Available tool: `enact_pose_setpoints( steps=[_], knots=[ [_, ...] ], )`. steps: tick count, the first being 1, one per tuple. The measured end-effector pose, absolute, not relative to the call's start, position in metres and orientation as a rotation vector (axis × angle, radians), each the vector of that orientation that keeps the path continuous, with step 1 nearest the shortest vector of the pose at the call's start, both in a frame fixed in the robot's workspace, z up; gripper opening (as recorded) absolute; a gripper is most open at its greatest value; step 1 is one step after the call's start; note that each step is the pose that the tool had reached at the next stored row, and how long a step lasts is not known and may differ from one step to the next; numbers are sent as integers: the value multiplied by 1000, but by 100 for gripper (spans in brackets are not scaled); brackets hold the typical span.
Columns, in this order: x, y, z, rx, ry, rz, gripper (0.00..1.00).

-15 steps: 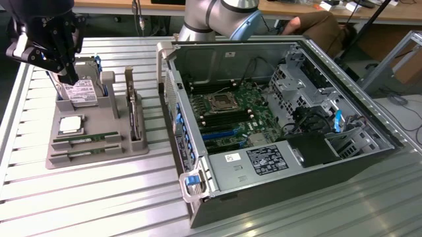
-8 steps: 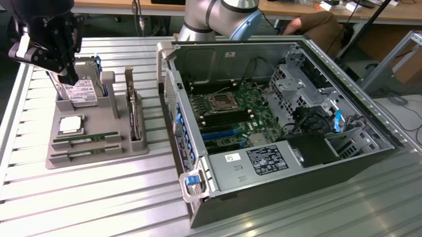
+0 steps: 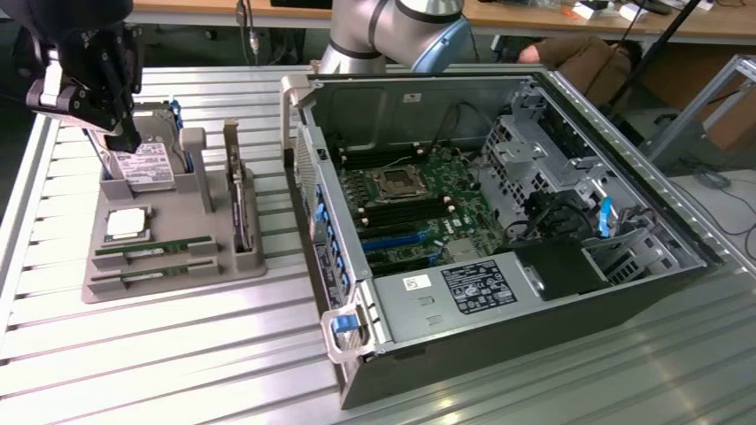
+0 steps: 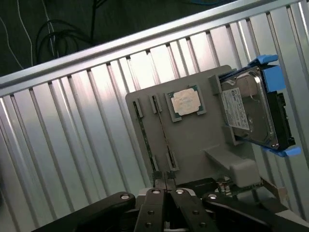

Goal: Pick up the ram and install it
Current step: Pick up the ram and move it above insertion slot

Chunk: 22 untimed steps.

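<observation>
Grey parts holder [image 3: 183,221]: two ram sticks [image 3: 156,246] stand on edge in the slots at its nearest end, probably so that their upper edges stay free for pinching. Behind them, one processor [image 3: 127,223] lies flat in a recess. At the holder's far end, one hard drive [image 3: 150,165] leans in a cradle. The gripper [image 4: 165,180] hangs above the ram sticks with its fingers pressed together, holding nothing.
</observation>
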State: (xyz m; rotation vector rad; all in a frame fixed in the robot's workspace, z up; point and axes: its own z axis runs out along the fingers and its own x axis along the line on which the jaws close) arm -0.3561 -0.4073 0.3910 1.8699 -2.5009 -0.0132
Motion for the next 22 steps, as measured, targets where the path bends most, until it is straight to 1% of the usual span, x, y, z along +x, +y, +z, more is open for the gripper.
enact_pose_setpoints(
  steps=[8, 16, 20, 22],
  knots=[
    [-356, -407, 391, 2013, -2386, -11, 10],
    [-356, -407, 391, 2018, -2382, -11, 10],
    [-356, -407, 391, 2018, -2382, -11, 36],
    [-356, -407, 391, 2018, -2382, -11, 36]
  ],
)
